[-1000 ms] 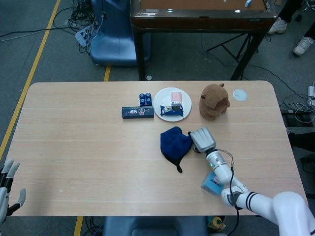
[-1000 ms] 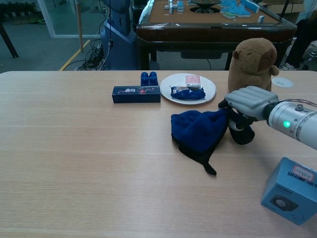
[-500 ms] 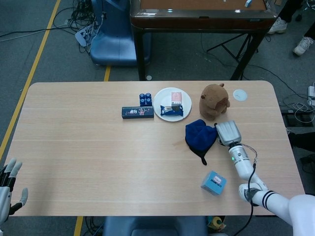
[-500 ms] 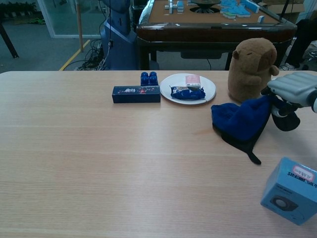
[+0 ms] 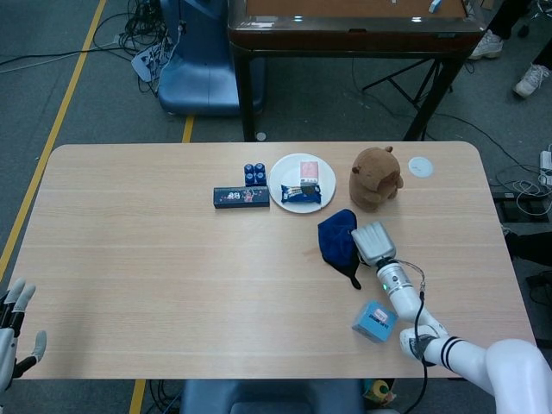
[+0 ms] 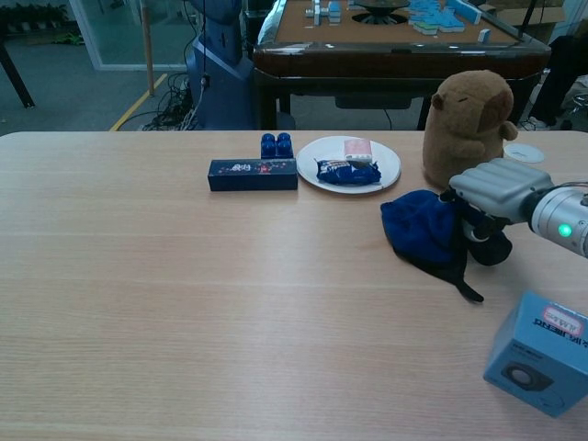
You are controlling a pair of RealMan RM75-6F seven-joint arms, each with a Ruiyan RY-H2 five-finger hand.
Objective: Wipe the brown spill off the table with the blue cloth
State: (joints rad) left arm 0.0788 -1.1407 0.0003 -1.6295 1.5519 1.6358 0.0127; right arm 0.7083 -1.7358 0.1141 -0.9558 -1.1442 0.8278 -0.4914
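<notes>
Toward the worktop's (image 5: 129, 259) right edge, the blue cloth (image 6: 421, 230) is gripped by the right hand (image 6: 491, 197), fingers hidden underneath; the left hand (image 5: 12, 332), cut off, is spread.

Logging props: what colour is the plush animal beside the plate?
Brown, the plush toy; clearest in the chest view.

On the table (image 5: 129, 259): the plate (image 5: 285, 191) sits at centre rear, a flat box (image 5: 241, 197) to its left and a plush toy (image 5: 374, 178) to its right. The cloth (image 5: 338, 242) lies in front of the plush toy — right robot hand (image 5: 374, 244) touching its right edge. A small box (image 5: 373, 321) stands nearer the front edge.
</notes>
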